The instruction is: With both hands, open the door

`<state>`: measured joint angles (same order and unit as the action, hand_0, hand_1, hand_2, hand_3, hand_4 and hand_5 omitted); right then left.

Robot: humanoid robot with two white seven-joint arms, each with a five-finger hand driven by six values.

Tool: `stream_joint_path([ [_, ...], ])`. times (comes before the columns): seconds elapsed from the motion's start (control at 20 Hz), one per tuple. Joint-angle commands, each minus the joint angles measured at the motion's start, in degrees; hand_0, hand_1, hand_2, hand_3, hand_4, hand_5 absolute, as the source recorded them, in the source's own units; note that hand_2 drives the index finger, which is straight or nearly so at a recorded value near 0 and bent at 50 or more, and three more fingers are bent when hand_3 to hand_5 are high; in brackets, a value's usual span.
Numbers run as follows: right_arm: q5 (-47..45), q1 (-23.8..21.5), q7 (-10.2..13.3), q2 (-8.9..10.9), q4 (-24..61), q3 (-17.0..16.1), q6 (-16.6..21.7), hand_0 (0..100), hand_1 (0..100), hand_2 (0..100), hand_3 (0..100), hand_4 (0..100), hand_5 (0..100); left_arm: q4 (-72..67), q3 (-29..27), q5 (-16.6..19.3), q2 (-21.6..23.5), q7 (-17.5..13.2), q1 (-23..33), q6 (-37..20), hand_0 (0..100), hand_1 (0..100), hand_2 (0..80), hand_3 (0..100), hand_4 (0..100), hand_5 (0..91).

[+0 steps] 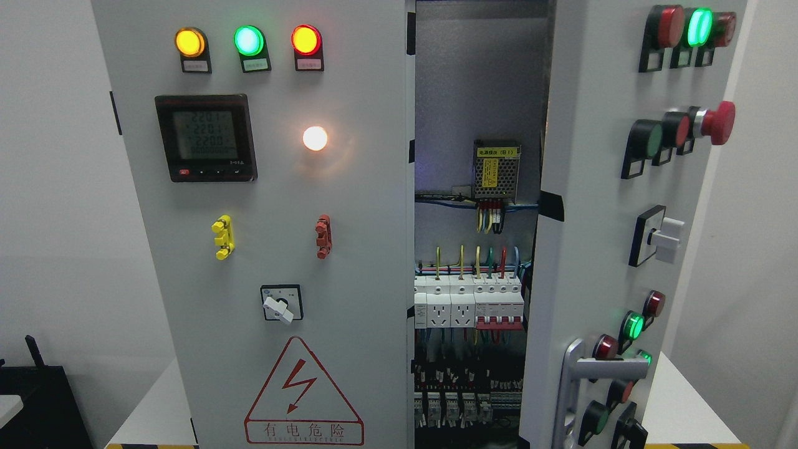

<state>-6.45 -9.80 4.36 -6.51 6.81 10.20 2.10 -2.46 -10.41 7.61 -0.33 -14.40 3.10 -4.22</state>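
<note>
Neither robot hand shows anywhere, so their grip cannot be told. Right door [592,249] of the cabinet [262,249] stands swung ajar, exposing breakers [467,302] just left of it.

left door [262,249] shut; right door [598,237] swung ajar, breakers [467,302] inside the cabinet between them.

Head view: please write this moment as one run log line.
right door: swung open | left door: closed | breakers: visible | hands: not in view
</note>
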Motion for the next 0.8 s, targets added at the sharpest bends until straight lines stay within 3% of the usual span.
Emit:
stream_joint_path([
  [0.0,0.03,-0.04,0.04,0.0,-0.04,0.0,0.01,11,0,0,0,0,0,0.52,0.39,0.03,-1.61,-0.1,-0.73,0.0,0,0,0.0,0,3,0.0],
  [0.1,-0.06,0.04,0.04,0.0,-0.04,0.0,0.01,11,0,0,0,0,0,7.07,0.39,-0.05,-1.61,-0.19,0.93,0.0,0,0,0.0,0,3,0.0],
  [0.2,0.03,0.05,0.04,0.0,-0.04,0.0,0.01,11,0,0,0,0,0,18.48,0.65,-0.05,-1.08,-0.36,7.5,0.0,0,0,0.0,0,3,0.0],
  [0.35,-0.06,0.05,0.04,0.0,-0.04,0.0,0.01,11,0,0,0,0,0,41.93,2.4,-2.41,1.1,-5.0,18.83,-0.35,0,0,0.0,0,3,0.0],
  [0.4,0.03,0.05,0.04,0.0,0.04,0.0,0.01,11,0,0,0,0,0,50.53,4.06,-6.34,3.99,-6.68,22.79,-0.27,0,0,0.0,0,3,0.0],
  [0.55,-0.06,-0.04,0.04,0.0,-0.04,0.0,0.01,11,0,0,0,0,0,71.55,9.52,-17.51,8.49,-7.13,33.43,-0.35,0,0,0.0,0,3,0.0],
  [0.75,0.03,-0.04,0.04,0.0,0.05,0.0,0.01,11,0,0,0,0,0,95.66,7.87,-28.5,16.66,-7.22,43.81,-0.97,0,0,0.0,0,3,0.0],
])
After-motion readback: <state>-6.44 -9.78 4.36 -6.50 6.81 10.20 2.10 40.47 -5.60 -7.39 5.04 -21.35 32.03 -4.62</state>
